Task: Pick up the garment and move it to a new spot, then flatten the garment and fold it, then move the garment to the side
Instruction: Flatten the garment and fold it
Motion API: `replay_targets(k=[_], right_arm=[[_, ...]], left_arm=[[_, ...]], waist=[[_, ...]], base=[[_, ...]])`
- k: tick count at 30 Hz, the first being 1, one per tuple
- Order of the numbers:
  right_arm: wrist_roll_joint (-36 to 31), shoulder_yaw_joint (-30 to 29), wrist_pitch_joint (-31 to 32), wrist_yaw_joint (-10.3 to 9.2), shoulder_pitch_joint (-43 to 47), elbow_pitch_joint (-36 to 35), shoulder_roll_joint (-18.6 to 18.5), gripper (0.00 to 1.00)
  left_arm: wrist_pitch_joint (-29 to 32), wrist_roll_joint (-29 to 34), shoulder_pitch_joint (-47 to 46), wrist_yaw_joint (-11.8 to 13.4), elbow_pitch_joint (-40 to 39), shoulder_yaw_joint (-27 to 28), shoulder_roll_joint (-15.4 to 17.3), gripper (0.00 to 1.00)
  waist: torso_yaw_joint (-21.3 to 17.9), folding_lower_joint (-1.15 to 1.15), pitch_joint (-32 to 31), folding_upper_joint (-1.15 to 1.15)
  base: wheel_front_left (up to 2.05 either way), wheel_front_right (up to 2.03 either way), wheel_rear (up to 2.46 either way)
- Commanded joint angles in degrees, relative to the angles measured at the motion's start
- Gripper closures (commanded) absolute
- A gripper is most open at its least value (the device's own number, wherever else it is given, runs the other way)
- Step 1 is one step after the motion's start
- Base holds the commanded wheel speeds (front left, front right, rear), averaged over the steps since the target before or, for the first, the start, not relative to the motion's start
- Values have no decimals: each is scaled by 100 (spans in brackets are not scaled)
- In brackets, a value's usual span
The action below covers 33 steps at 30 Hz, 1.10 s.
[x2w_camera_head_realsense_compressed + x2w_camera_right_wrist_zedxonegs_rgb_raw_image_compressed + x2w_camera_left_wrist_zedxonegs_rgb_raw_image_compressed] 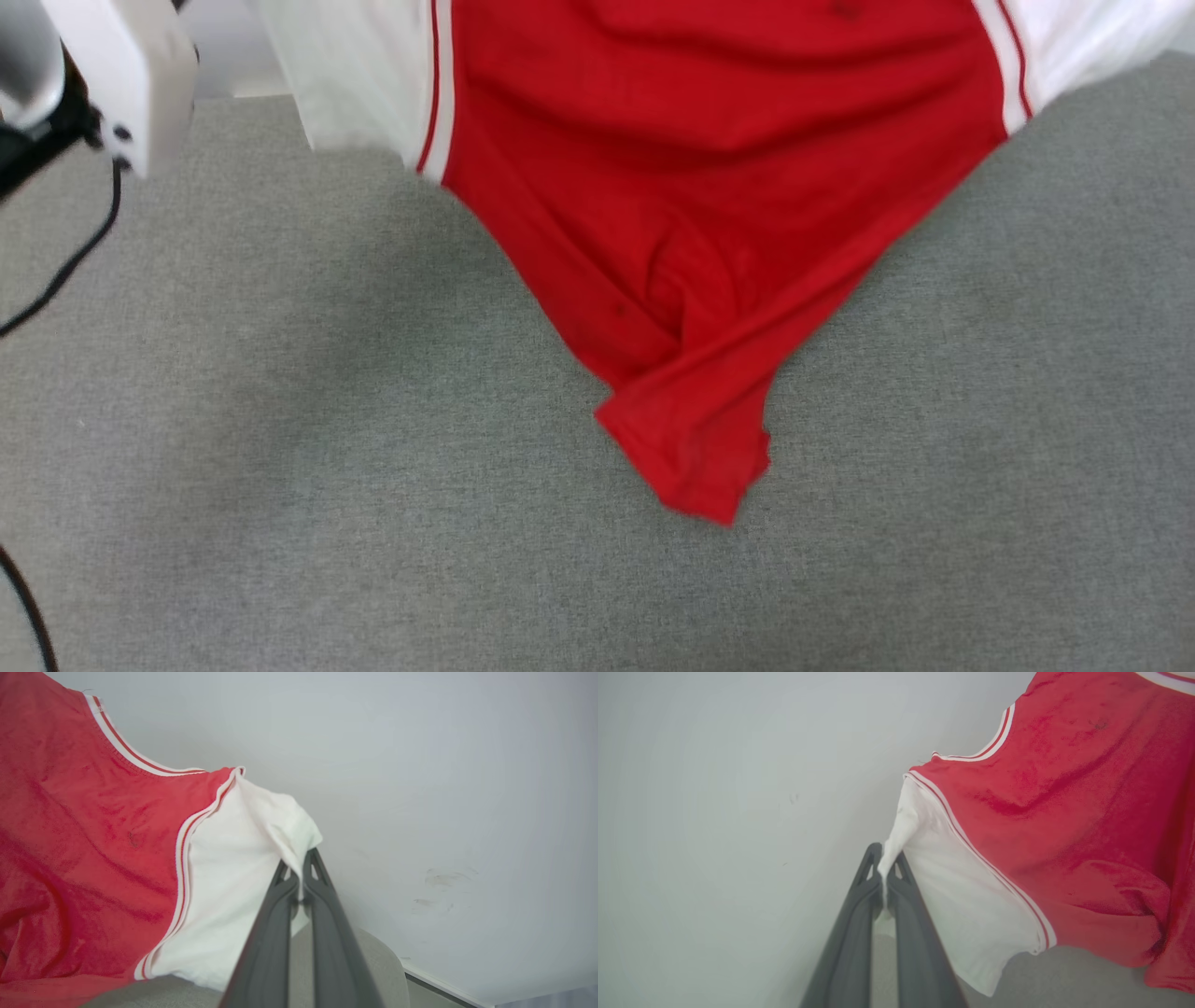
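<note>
Worktop [280, 485]: grey felt-like cloth, reaching from near to far; one rounded corner.
Wall [714, 812]: plain, pale grey-white, beyond the far edge.
Smudges [439, 877]: a few, faint, on the wall.
Skirting [444, 983]: dark strip at the wall's foot.
Light: soft, even.

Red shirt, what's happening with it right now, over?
Left gripper, right gripper each shut on a white sleeve. The garment hangs between them, lower end resting on grey surface. Nothing blocking.
</note>
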Motion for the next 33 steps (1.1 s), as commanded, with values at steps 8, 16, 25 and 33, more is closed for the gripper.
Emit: replay_targets(k=[8,16,25,33], right_arm=[[-803,-125,-466,-4,-1245,723,553,100],[-1714,-237,-985,-4,-2692,1817,1210,100],[-2393,-482,-1654,-4,-3986,2932,1781,100],[-2465,-414,-2070,-4,-4230,3759,2184,100]], left_arm=[[-257,472,-958,148,568,283,-502,100],[-816,976,-2061,87,1685,525,-1024,100],[-1419,1224,-3155,-71,2915,647,-1562,100],[-1847,1167,-3232,-177,3598,513,-1867,100]], waist=[[71,1,418,0],[123,1,1059,0],[168,1,1379,0],[182,1,1433,0]], base=[[0,0,0],[0,0,0],[0,0,0],[0,0,0]])
